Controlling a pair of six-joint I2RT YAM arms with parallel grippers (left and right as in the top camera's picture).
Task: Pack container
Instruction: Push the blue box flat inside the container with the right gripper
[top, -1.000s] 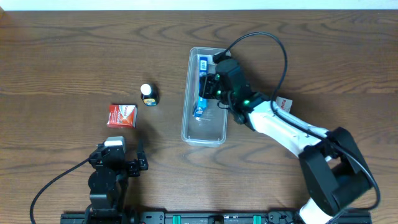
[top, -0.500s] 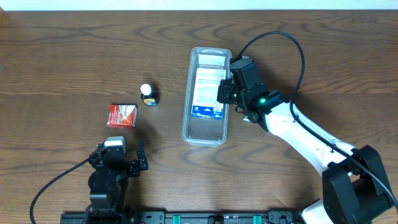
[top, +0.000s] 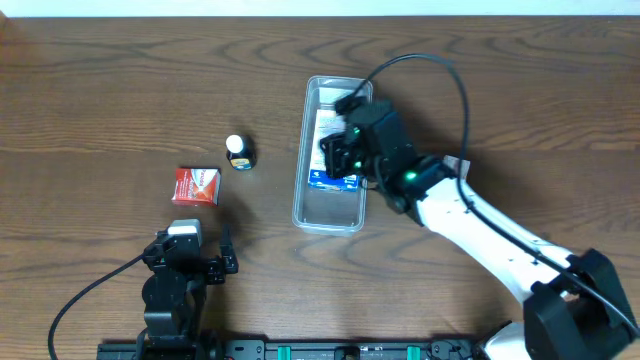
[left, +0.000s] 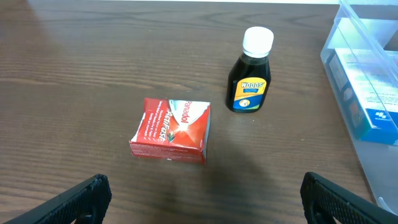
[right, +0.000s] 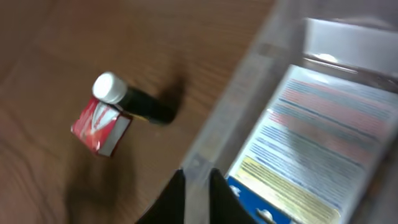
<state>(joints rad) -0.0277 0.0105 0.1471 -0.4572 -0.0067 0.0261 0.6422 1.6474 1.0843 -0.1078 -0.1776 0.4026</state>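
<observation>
The clear container (top: 330, 225) lies lengthwise at the table's middle. A white and blue box (top: 326, 124) lies flat inside it. My right gripper (top: 328, 155) hovers over the container's middle and right side. In the right wrist view its fingers (right: 196, 186) are close together and empty, above the container's left wall (right: 236, 106), with the box (right: 323, 143) to their right. My left gripper (top: 192, 250) is open and empty near the front edge. In the left wrist view (left: 199, 199) it faces a red box (left: 171, 129) and a dark bottle (left: 250, 71).
The red box (top: 196, 186) and the white-capped bottle (top: 238, 152) stand left of the container. A small white and red item (top: 460, 163) lies partly hidden behind my right arm. The container's wall (left: 367, 168) shows at the right in the left wrist view.
My right gripper let go of the white and blue box, which now lies flat in the container. It pulled out to the right, then came back left over the container. The left arm has not moved.
</observation>
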